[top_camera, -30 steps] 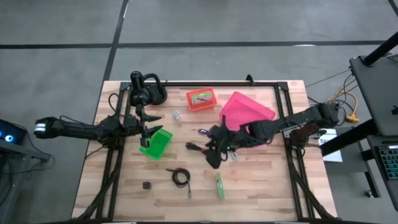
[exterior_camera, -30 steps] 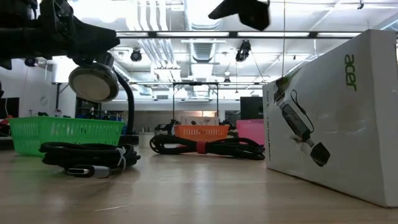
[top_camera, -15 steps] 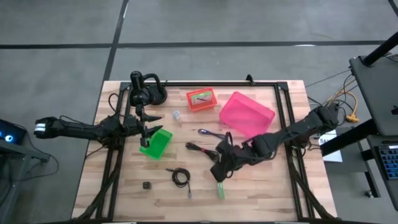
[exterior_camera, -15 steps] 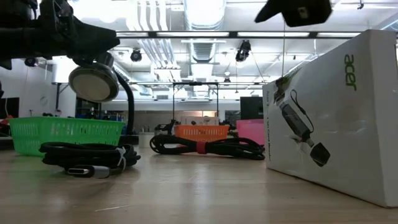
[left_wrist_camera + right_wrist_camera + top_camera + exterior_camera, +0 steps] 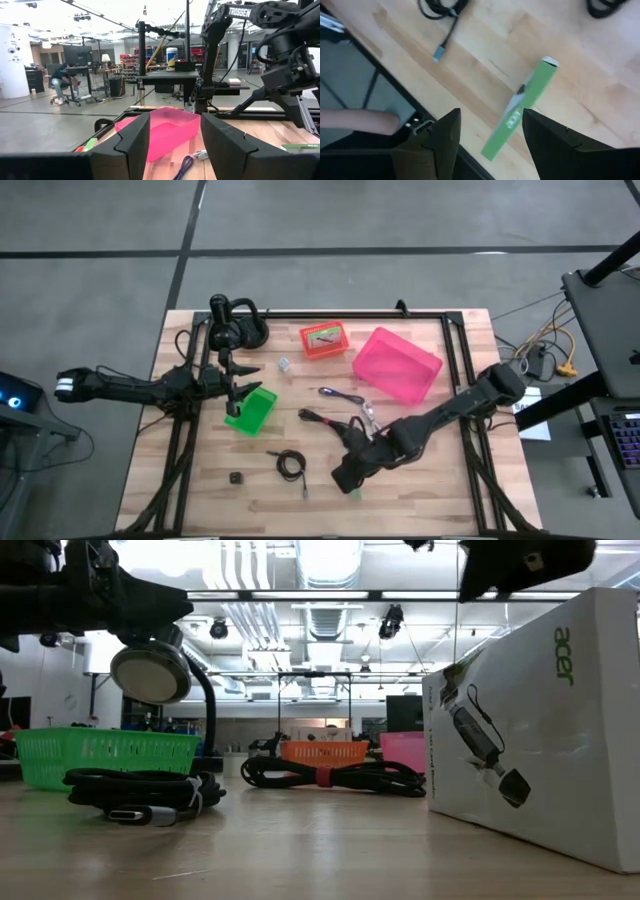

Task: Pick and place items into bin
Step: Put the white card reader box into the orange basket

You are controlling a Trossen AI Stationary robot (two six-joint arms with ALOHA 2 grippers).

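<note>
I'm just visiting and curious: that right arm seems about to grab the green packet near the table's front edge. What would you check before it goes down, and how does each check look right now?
1. Right gripper open: ok, fingers spread apart.
2. Green packet lined up with the gap: ok, it lies between and ahead of the fingers.
3. Packet free of clutter: ok, the black cable lies apart from it.
4. Fingers across the packet's narrow side: cannot tell.
5. Left gripper out of the way: ok, it is at the green basket.
6. Pink bin ready: ok, nothing covers it.
</note>
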